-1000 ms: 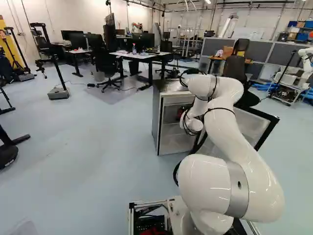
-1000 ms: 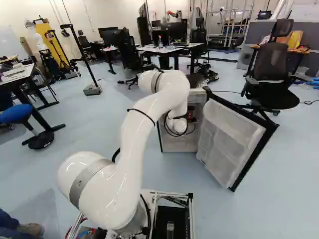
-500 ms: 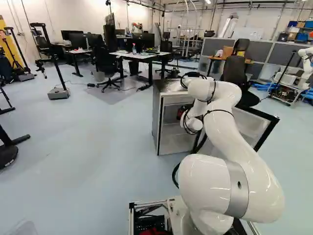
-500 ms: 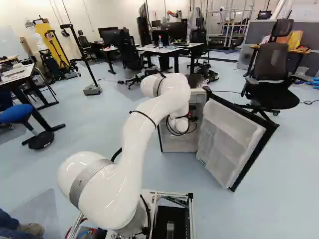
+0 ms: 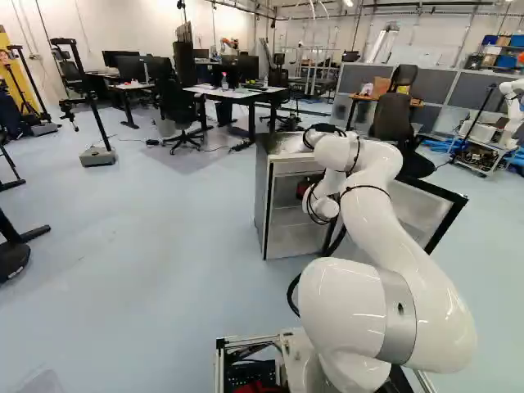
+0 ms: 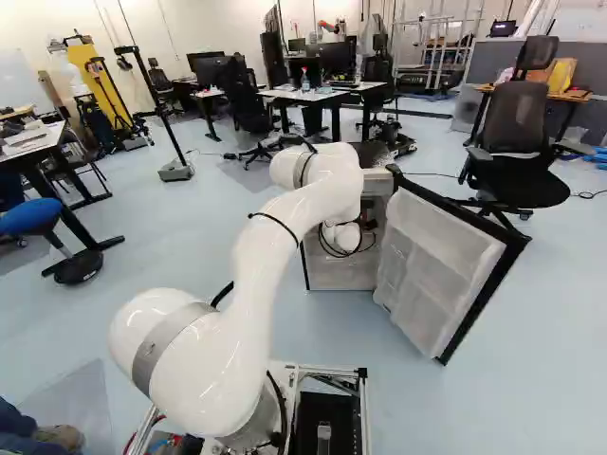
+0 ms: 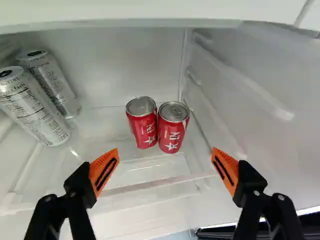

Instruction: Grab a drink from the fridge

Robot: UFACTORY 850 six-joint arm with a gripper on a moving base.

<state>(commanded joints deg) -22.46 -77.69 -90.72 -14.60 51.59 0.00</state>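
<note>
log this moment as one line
claw open | two red cans ahead, ungripped | two silver cans to one side | fridge door open

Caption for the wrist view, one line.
Open gripper inside the fridge, two red cans side by side ahead of its fingers, two silver cans off to one side.

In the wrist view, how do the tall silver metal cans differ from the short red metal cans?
The silver cans are taller than the red cans. The silver cans have dark tabs; the red cans' are grey. The red cans stand ahead of the open gripper, the silver cans off to one side. Both come as pairs.
</note>
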